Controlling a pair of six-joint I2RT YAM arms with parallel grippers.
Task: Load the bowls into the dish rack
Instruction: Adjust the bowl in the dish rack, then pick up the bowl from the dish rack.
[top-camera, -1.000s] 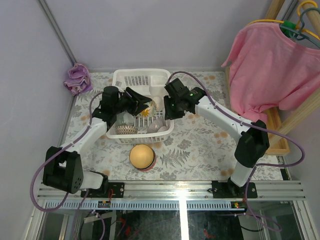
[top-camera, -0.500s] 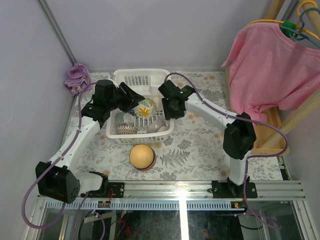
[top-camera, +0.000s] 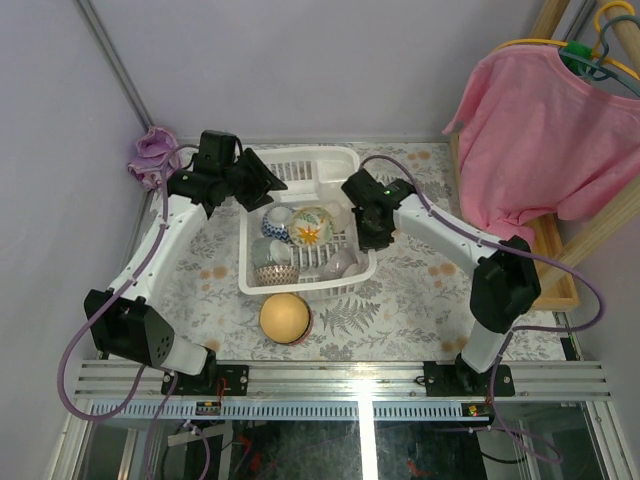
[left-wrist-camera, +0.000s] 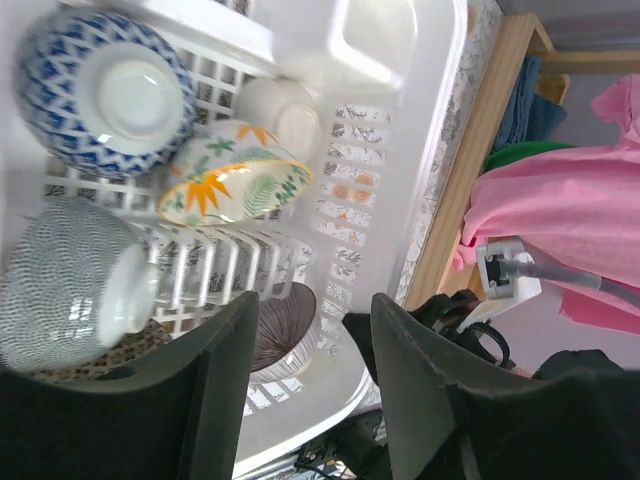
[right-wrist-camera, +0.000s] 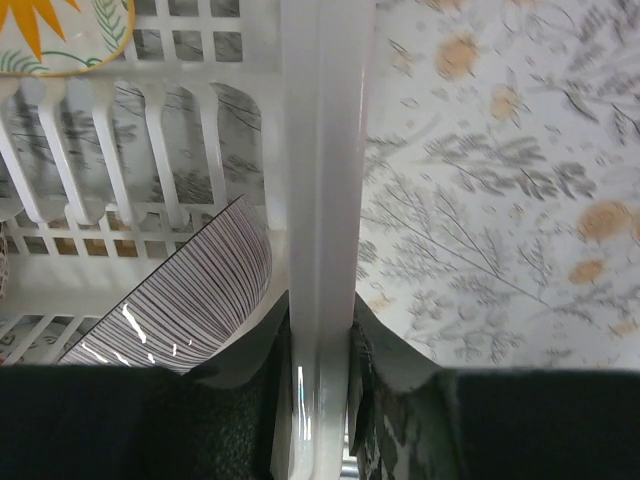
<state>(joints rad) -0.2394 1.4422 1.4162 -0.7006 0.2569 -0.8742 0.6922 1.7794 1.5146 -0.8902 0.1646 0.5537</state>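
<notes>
An orange-yellow bowl (top-camera: 285, 317) is lying upside down on the worktop (top-camera: 420, 290), just outside the near wall of the dish rack (top-camera: 310, 284), not yet loaded; the right end effector (right-wrist-camera: 320, 335) is pinching the rack's right rim; farther back, the left end effector (left-wrist-camera: 310, 340) is hovering spread and empty over the loaded bowls (left-wrist-camera: 235, 185). Tugging that rim risks skidding the rack into the stray bowl, or toppling those leaning inside.

My floral table (top-camera: 420, 290) carries the rack (top-camera: 305, 165) mid-surface, an orange bowl (top-camera: 285, 317) just beside its near wall, and a purple cloth (top-camera: 152, 160) far left.
</notes>
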